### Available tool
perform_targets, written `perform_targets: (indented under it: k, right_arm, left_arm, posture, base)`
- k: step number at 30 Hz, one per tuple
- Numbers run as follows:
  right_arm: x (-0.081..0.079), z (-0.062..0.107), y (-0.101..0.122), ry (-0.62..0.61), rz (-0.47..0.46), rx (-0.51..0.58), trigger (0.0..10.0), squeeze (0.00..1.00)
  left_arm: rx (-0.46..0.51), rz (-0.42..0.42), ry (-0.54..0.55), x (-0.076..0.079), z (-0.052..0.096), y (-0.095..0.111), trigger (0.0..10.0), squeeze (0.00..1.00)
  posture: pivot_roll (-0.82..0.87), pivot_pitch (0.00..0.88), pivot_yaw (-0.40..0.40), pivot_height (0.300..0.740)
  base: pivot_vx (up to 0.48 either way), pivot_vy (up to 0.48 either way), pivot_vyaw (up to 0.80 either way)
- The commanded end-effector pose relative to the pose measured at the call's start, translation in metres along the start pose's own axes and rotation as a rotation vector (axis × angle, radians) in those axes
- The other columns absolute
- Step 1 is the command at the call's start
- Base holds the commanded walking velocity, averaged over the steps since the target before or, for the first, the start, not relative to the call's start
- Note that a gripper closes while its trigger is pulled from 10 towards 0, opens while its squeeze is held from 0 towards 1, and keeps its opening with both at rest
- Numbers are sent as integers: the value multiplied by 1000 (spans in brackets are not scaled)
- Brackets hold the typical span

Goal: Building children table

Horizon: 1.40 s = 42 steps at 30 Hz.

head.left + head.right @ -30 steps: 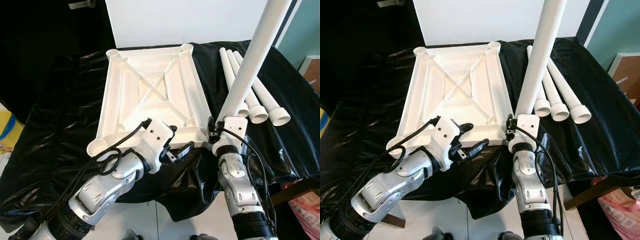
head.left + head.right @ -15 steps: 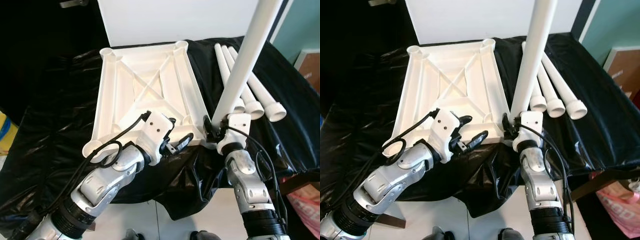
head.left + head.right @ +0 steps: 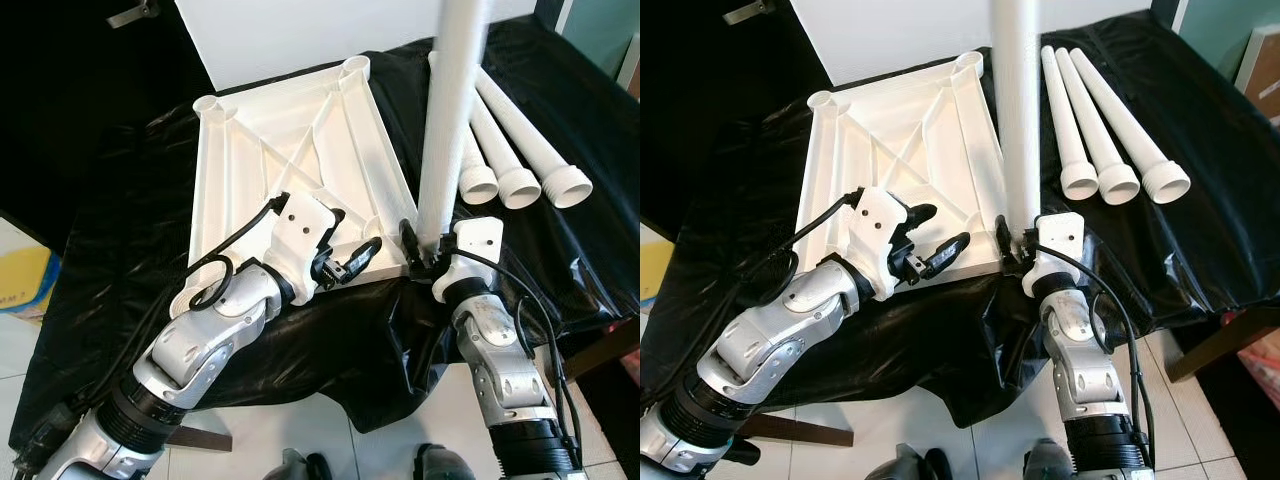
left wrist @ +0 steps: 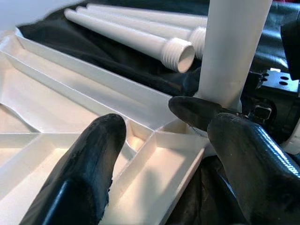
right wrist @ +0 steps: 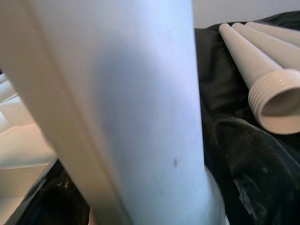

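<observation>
White ribbed tabletop [image 3: 290,160] lies upside down mid-frame; right gripper [image 3: 428,250] pinches a plain white leg [image 3: 450,110] upright at its lower-right corner, left gripper [image 3: 345,262] fingers spread.

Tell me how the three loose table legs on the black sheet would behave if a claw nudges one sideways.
The three loose table legs are round and smooth, so a nudged one would likely roll, though the neighbours it lies against may stop it. They look like hollow plastic tubes, open at the threaded end, so probably light and stiff. The wrinkled black sheet may slow rolling.
</observation>
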State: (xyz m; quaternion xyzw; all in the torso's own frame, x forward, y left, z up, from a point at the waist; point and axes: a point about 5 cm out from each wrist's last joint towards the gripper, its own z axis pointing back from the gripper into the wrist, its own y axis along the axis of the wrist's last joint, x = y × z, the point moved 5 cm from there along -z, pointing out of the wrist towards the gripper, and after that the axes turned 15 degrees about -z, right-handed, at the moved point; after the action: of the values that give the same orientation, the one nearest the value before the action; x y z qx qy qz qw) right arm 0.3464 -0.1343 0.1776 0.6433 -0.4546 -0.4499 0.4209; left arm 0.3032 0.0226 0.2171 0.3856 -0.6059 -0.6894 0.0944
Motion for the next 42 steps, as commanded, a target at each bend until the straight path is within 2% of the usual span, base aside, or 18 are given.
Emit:
perform_targets:
  k: [1,13,14,20,30,33,42]
  right_arm:
    - [9,5,-17,-43,4,-66,10000,0]
    - [10,6,-15,-38,10,-62,10000,0]
    - [11,6,-14,-38,11,-61,10000,0]
    - [13,3,-11,-48,17,-43,10000,0]
    - [17,2,-8,-53,5,-33,10000,0]
    - [17,1,-6,-30,11,-32,10000,0]
    - [17,0,7,28,48,-1,10000,0]
  left_arm:
    - [32,-12,-238,22,4,3,10000,0]
    - [18,-12,-248,20,4,2,10000,0]
    - [18,-14,-247,19,4,2,10000,0]
    - [9,-20,-242,17,2,-2,10000,0]
    - [9,-47,-244,16,1,-1,10000,0]
    - [8,-59,-239,17,2,-1,10000,0]
    - [-13,-77,-243,19,9,-5,10000,0]
  posture:
    - [-338,226,230,740]
    - [-340,238,243,740]
    - [-310,231,223,740]
    - [-288,211,229,740]
    - [-225,189,189,740]
    - [-205,187,150,740]
    - [-144,185,126,740]
  base:
    - [0,0,0]
    - [0,0,0]
    - [0,0,0]
    - [0,0,0]
    - [0,0,0]
    - [0,0,0]
    - [0,0,0]
